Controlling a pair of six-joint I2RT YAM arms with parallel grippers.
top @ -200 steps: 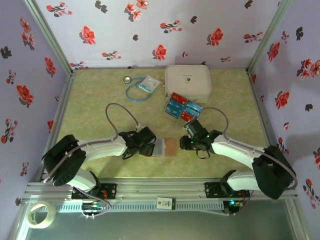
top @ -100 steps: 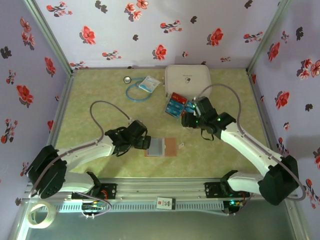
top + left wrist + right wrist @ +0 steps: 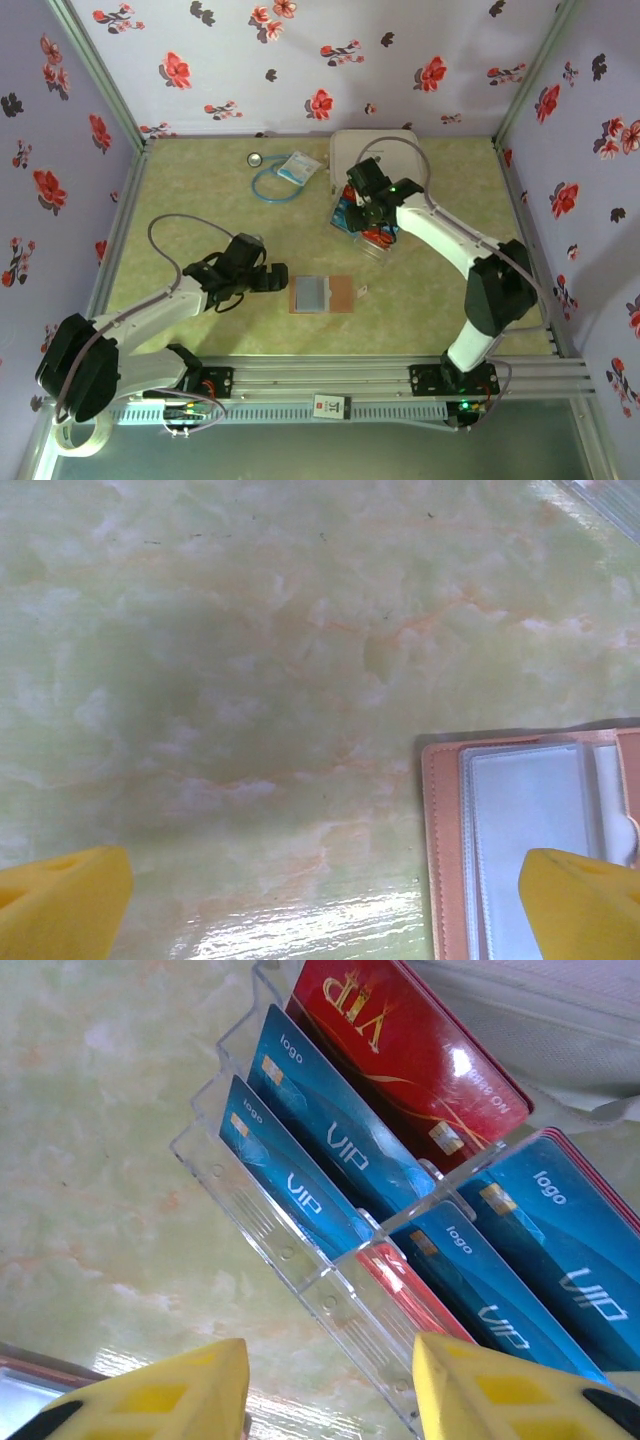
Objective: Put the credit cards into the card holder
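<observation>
Currently the credit cards [image 3: 340, 1150] lean in a clear rack [image 3: 290, 1255], long axes diagonal, ahead of the released right pincer [image 3: 328, 1350], arm outstretched; the left pincer [image 3: 325, 865], released, sits beside the open card holder [image 3: 520, 850].

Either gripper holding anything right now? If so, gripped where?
Nothing is held. The left gripper is open over bare table beside the card holder. The right gripper is open, facing the cards in their rack, gripping none.
</observation>
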